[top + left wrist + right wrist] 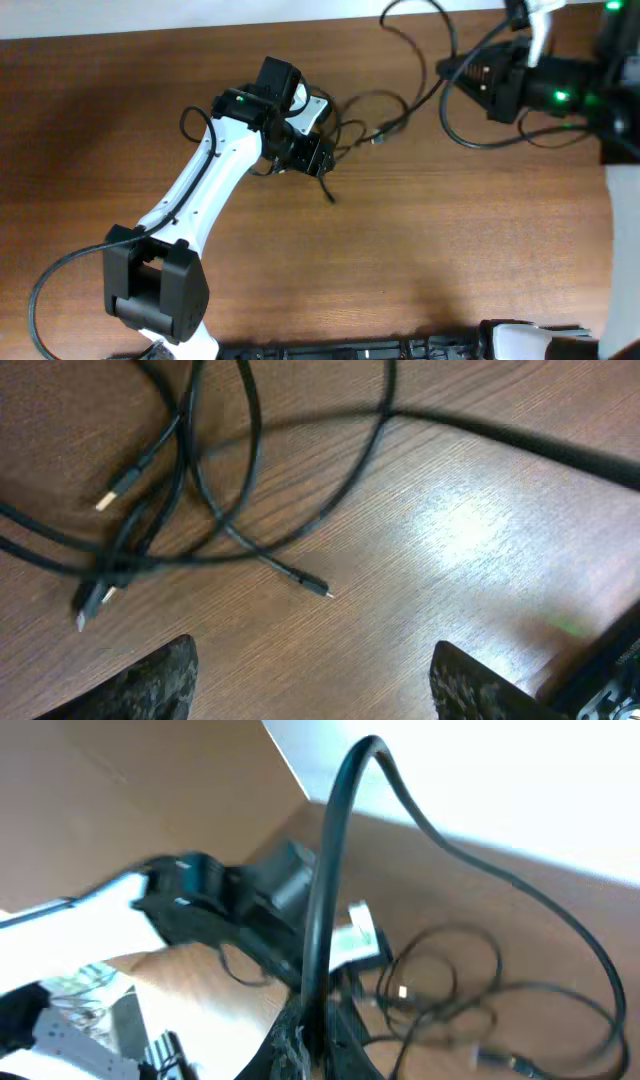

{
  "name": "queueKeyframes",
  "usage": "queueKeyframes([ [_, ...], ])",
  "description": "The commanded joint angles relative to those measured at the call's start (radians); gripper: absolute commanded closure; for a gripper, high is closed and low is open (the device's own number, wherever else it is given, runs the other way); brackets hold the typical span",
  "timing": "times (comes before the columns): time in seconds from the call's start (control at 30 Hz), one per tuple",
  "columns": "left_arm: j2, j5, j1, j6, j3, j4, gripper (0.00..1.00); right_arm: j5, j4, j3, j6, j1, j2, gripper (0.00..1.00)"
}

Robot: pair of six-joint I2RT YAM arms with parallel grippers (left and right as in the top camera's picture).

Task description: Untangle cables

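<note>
The left gripper hangs low over the table, its fingers spread wide with nothing between them. Just ahead of it lie the cables, a loose tangle of thin black cords near the table's middle (small plug ends poke out of the crossings). The right gripper, near the far right edge, is pinching one cable strand, which rises from it and arcs down towards the tangle.

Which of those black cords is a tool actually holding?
The cord arching up out of the right tool, which is shut on it. The other cords lie loose on the table ahead of the open left tool.
</note>
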Motion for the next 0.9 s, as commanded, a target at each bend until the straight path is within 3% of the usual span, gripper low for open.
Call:
queueKeyframes([
  [0.0, -0.004, -0.007, 0.002, 0.02, -0.009, -0.001, 0.25, -0.022, 0.087, 0.132, 0.106, -0.003, -0.061, 0.96],
  [0.07, -0.004, -0.007, 0.002, 0.02, -0.013, -0.001, 0.25, 0.014, 0.248, 0.16, 0.235, -0.004, -0.098, 0.96],
  [0.1, -0.004, -0.007, 0.002, 0.02, -0.023, -0.001, 0.25, 0.159, 0.328, 0.16, 0.319, -0.004, -0.123, 0.96],
  [0.23, -0.004, -0.008, 0.002, 0.02, -0.069, 0.005, 0.25, 0.753, 0.34, 0.16, 0.335, -0.004, -0.159, 0.96],
  [0.33, -0.003, -0.008, 0.002, 0.02, -0.085, 0.01, 0.25, 1.398, 0.151, 0.16, 0.335, -0.004, -0.133, 0.96],
  [0.43, -0.003, -0.008, 0.002, 0.02, -0.085, 0.014, 0.26, 1.706, -0.073, 0.159, 0.335, -0.004, -0.025, 0.96],
  [0.53, -0.003, -0.007, 0.002, 0.02, -0.085, 0.014, 0.26, 1.724, -0.236, 0.159, 0.442, -0.078, 0.136, 0.96],
  [0.7, -0.003, -0.007, 0.002, 0.019, -0.085, 0.014, 0.26, 1.228, -0.412, 0.159, 0.466, -0.415, 0.374, 0.96],
  [0.77, -0.003, -0.007, 0.002, 0.019, -0.085, 0.014, 0.26, 1.201, -0.452, 0.154, 0.466, -0.483, 0.423, 0.96],
  [0.8, -0.003, -0.007, 0.002, 0.019, -0.085, 0.014, 0.26, 1.201, -0.453, 0.143, 0.466, -0.5, 0.427, 0.83],
  [0.87, -0.003, -0.007, 0.002, 0.019, -0.085, 0.014, 0.26, 1.195, -0.453, 0.143, 0.466, -0.5, 0.427, 0.07],
])
